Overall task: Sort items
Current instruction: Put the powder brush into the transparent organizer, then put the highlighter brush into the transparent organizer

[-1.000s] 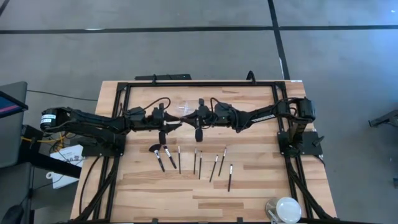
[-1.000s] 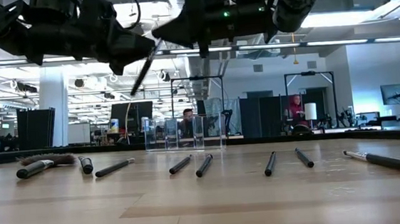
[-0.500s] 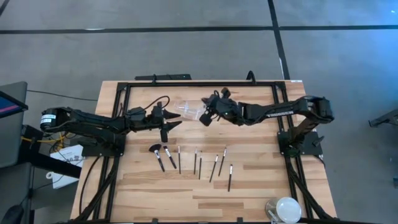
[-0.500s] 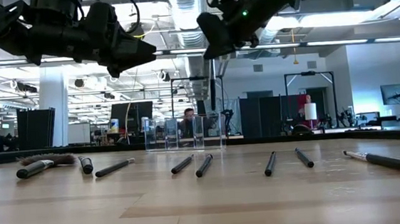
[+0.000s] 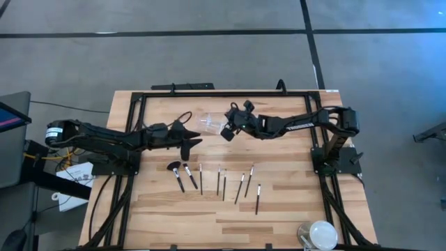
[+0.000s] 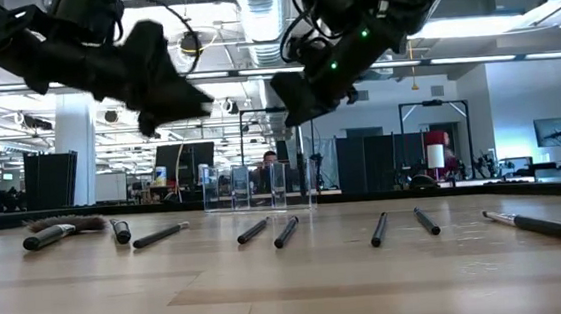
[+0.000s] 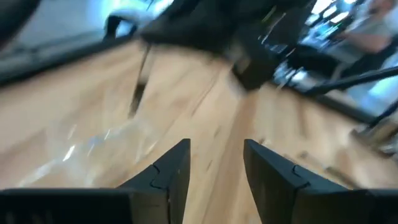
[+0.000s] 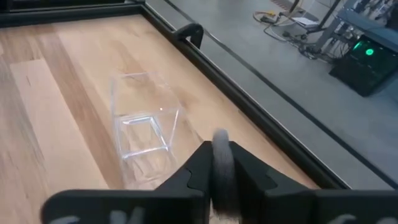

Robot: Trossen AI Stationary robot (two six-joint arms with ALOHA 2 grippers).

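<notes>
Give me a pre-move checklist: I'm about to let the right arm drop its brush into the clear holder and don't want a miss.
1. Grip: right gripper has its jaws shut on the held brush. Ok.
2. Alignment: the held brush hangs over the clear holder's right end. Ok.
3. Holder stands upright on the table. Ok.
4. Target compartment free: yes.
5. Left gripper: jaws open, empty, apart from the right gripper. Ok.
6. Row of brushes lies flat, away from the holder. Ok.
</notes>
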